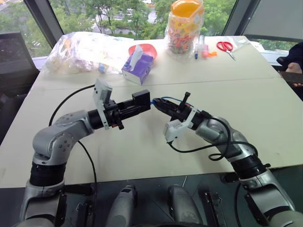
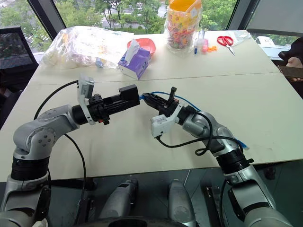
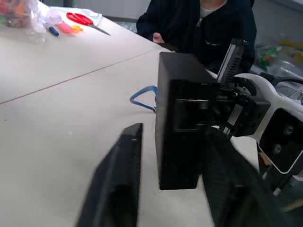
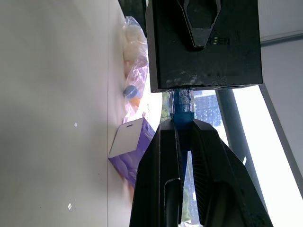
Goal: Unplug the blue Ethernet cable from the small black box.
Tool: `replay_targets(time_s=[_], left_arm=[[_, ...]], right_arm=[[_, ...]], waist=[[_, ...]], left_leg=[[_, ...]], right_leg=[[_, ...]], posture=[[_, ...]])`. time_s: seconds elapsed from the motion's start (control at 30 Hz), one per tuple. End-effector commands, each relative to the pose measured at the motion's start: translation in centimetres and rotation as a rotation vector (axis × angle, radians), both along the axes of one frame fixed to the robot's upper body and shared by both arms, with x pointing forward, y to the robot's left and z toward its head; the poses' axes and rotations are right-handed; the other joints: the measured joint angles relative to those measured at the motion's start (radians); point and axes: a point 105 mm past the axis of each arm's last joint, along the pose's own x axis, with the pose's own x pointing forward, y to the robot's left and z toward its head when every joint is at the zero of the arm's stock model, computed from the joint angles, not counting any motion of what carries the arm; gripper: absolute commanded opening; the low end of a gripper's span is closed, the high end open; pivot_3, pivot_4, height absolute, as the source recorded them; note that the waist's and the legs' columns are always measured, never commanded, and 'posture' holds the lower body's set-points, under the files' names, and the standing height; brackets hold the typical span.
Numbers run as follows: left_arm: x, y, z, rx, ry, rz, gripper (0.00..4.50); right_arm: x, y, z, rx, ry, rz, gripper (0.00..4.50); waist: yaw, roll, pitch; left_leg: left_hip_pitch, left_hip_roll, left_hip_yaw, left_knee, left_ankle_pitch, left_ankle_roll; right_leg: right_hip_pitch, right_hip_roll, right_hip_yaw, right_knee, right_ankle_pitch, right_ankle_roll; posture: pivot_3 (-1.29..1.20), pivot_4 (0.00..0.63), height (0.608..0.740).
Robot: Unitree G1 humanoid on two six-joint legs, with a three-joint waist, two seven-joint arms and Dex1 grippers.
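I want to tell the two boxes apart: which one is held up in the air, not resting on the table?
The small black box, gripped by the left gripper. The purple-and-white tissue box sits on the table.

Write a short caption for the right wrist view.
Right gripper shut on the blue cable, still plugged into the black box.

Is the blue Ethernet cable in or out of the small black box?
In: the blue Ethernet cable plug sits in the port of the small black box.
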Motion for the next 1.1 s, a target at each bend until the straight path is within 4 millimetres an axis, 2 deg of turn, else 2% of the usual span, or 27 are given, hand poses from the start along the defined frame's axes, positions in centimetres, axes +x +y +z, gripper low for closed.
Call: replay_targets(time_s=[0.03, 0.27, 0.33, 0.4, 0.47, 0.57, 0.77, 0.97, 1.03, 1.1], left_arm=[[0.0, 0.0, 1.2, -0.008, -0.061, 0.006, 0.49], [-0.1, 0.6, 0.8, 0.026, -0.054, 0.01, 0.49], [-0.2, 0.9, 0.7, 0.037, -0.058, 0.009, 0.49], [-0.2, 1.3, 0.7, 0.05, -0.073, 0.004, 0.49], [-0.3, 1.7, 0.8, 0.045, -0.075, -0.004, 0.49], [-0.7, 2.3, 1.0, 0.033, -0.07, -0.034, 0.49], [-1.7, 3.1, 1.1, 0.03, -0.057, -0.109, 0.49], [-2.2, 3.3, 1.6, 0.028, -0.052, -0.168, 0.49], [-2.2, 3.3, 1.8, 0.026, -0.056, -0.172, 0.49], [-2.2, 3.3, 1.8, 0.026, -0.059, -0.17, 0.49]], right_arm=[[-0.6, 0.1, 0.9, 0.022, -0.023, 0.028, 0.0], [-0.2, -0.3, 1.3, 0.03, 0.024, 0.04, 0.0], [-0.1, -0.3, 1.5, 0.034, 0.064, 0.059, 0.87], [0.2, -0.5, 0.8, 0.002, 0.166, 0.068, 1.68], [0.6, -0.9, 0.3, -0.016, 0.273, 0.067, 2.74], [1.6, -1.8, 0.6, 0.035, 0.492, 0.055, 4.39], [1.7, -1.5, 2.9, 0.186, 0.932, 0.161, 4.46], [-0.3, 0.3, 3.7, 0.186, 1.445, 0.303, 4.46], [-0.8, 0.7, 3.9, 0.188, 1.547, 0.336, 4.46], [-1.0, 1.0, 4.0, 0.185, 1.577, 0.355, 4.46]], waist=[[0.0, 0.0, 0.0], [0.0, 0.0, 0.0], [-0.001, 0.0, 0.0], [-0.001, 0.0, 0.0], [-0.001, 0.0, 0.0], [-0.001, 0.0, 0.0], [-0.002, 0.0, 0.001], [0.0, 0.0, 0.001], [0.001, 0.0, 0.001], [0.001, 0.0, 0.001]], left_leg=[[0.0, 0.0, 0.0, 0.0, 0.0, 0.0], [0.0, 0.0, 0.0, 0.0, 0.0, 0.0], [0.0, 0.0, 0.0, 0.0, 0.0, 0.0], [0.0, 0.0, 0.0, 0.0, 0.0, 0.0], [0.0, 0.0, 0.0, 0.0, 0.0, 0.0], [0.0, 0.0, 0.0, 0.0, 0.0, 0.0], [0.0, 0.001, -0.001, 0.0, 0.0, 0.0], [-0.002, 0.0, -0.001, -0.001, -0.001, 0.0], [-0.003, 0.0, -0.001, -0.001, -0.001, 0.0], [-0.003, 0.0, -0.001, -0.001, -0.001, 0.0]], right_leg=[[0.0, 0.0, 0.0, 0.0, 0.0, 0.0], [0.0, 0.0, 0.0, 0.0, 0.0, 0.0], [0.0, 0.0, 0.0, 0.0, 0.0, 0.0], [0.0, 0.0, 0.0, 0.0, 0.0, 0.0], [0.0, 0.0, 0.0, 0.0, 0.0, 0.0], [0.001, 0.0, 0.0, -0.001, 0.0, 0.0], [0.0, 0.0, -0.001, -0.001, 0.0, 0.0], [-0.002, 0.0, -0.001, -0.001, 0.0, 0.0], [-0.002, 0.0, -0.002, -0.002, 0.0, 0.0], [-0.003, -0.001, -0.002, -0.002, 0.0, 0.0]], posture=[[0.0, 0.15, 0.728], [0.0, 0.15, 0.728], [0.0, 0.15, 0.728], [0.0, 0.15, 0.728], [0.0, 0.15, 0.728], [0.0, 0.15, 0.728], [0.0, 0.15, 0.728], [0.0, 0.15, 0.728], [0.0, 0.15, 0.728], [0.0, 0.15, 0.728]])
